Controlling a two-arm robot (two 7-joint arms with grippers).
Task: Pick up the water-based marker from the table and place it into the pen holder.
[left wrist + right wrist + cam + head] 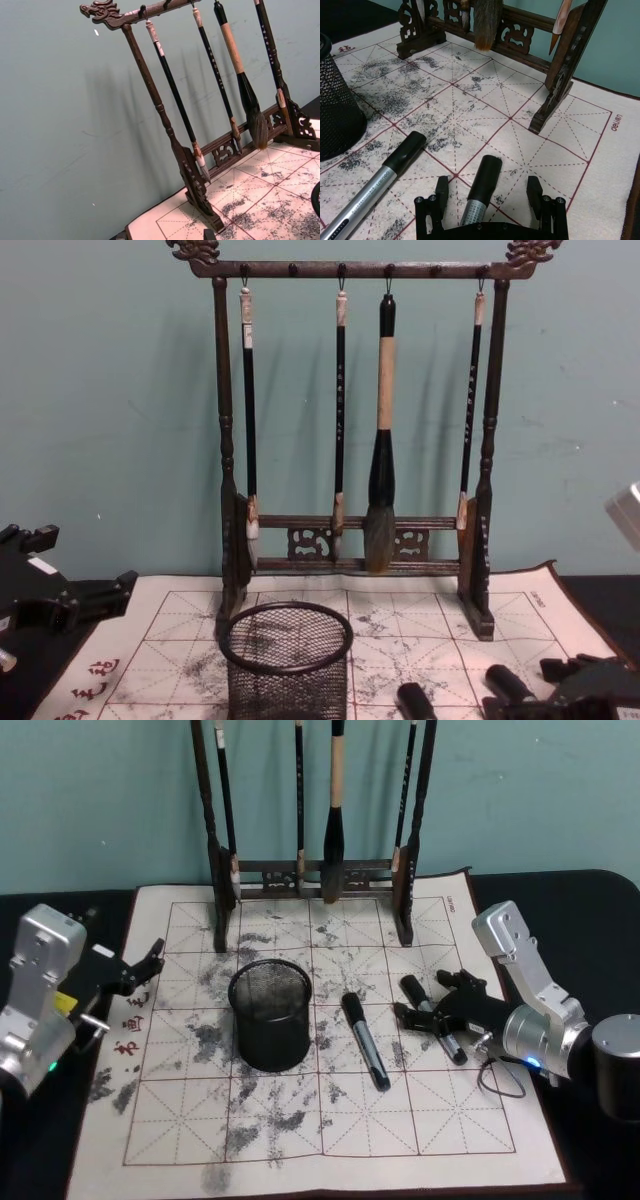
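Observation:
Two water-based markers lie on the calligraphy mat, not on the bare black table [590, 900]. One marker [365, 1041] rests just right of the black mesh pen holder [270, 1013]. The other marker [432, 1017] lies further right. My right gripper [425, 1005] is low over that one and open. In the right wrist view its fingers [441, 192] straddle the marker's black cap [482, 186] without touching it. The other marker [380, 182] and the pen holder [335, 115] show beside it. My left gripper [147, 967] is parked open at the mat's left edge.
A tall dark wooden brush rack [315, 880] with several hanging brushes stands at the back of the ink-stained mat [330, 1120], behind the holder. Black tabletop surrounds the mat. The mat's front half is stained too.

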